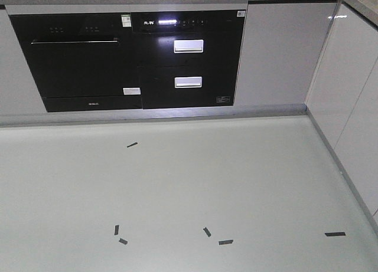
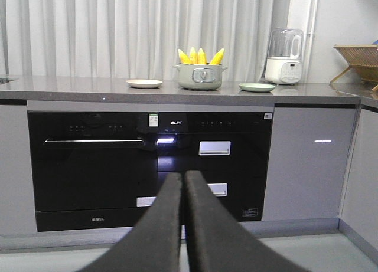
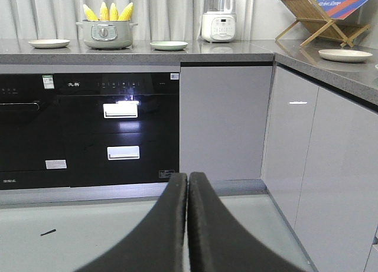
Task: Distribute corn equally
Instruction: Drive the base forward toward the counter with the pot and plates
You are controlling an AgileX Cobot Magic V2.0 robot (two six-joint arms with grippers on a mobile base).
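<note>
Several yellow cobs of corn (image 2: pixel 201 56) stand upright in a grey-green pot (image 2: pixel 199 76) on the grey counter; the same corn (image 3: pixel 109 12) and pot (image 3: pixel 106 35) show at the upper left of the right wrist view. A cream plate (image 2: pixel 144 83) lies left of the pot and a pale green plate (image 2: pixel 257 87) right of it. My left gripper (image 2: pixel 183 176) is shut and empty, low in front of the black oven, far from the pot. My right gripper (image 3: pixel 188 177) is likewise shut with nothing in it. The front view shows neither corn nor grippers.
Black built-in appliances (image 1: pixel 136 59) fill the cabinet front below the counter. A white blender (image 2: pixel 284 56) stands right of the plates. A wooden dish rack (image 3: pixel 316 15) and another plate (image 3: pixel 345 55) sit on the side counter. Black tape marks (image 1: pixel 207 231) dot the grey floor.
</note>
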